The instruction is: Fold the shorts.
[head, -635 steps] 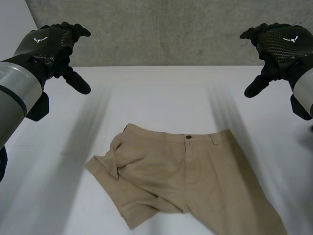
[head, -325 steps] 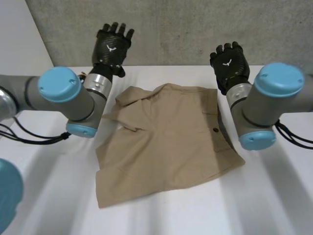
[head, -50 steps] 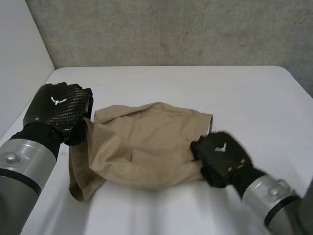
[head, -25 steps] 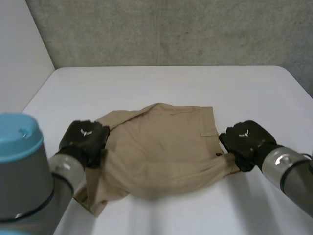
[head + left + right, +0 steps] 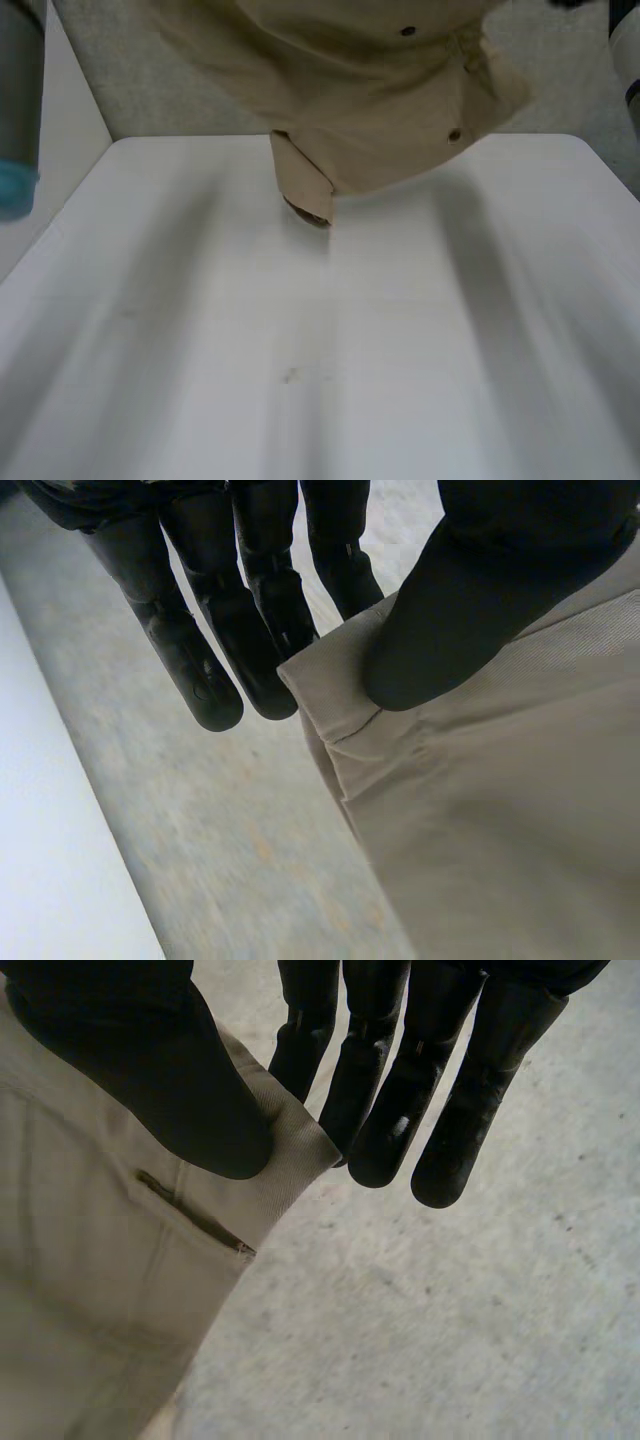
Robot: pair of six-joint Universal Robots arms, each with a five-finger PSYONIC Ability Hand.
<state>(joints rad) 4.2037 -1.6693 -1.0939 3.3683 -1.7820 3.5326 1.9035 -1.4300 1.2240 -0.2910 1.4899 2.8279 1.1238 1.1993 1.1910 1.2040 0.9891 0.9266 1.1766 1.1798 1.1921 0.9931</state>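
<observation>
The shorts (image 5: 370, 90) hang at top centre over the surface (image 5: 320, 350) (white). Left hand (image 5: 480, 600) and right hand (image 5: 130, 1070) each pinch a corner, fingers clamped

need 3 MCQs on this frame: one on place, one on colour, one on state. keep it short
1. Relative to the table, the shorts are: A lying flat on it; B held up, hanging over its far side; C draped off its near edge.
2. Their colour: A tan; B blue; C black.
3. The left hand is: A open; B shut on nothing; C pinching a corner of the shorts.

1 B: the head view shows them hanging.
2 A: tan in every view.
3 C: its thumb pins the cloth, as does the right hand.
</observation>
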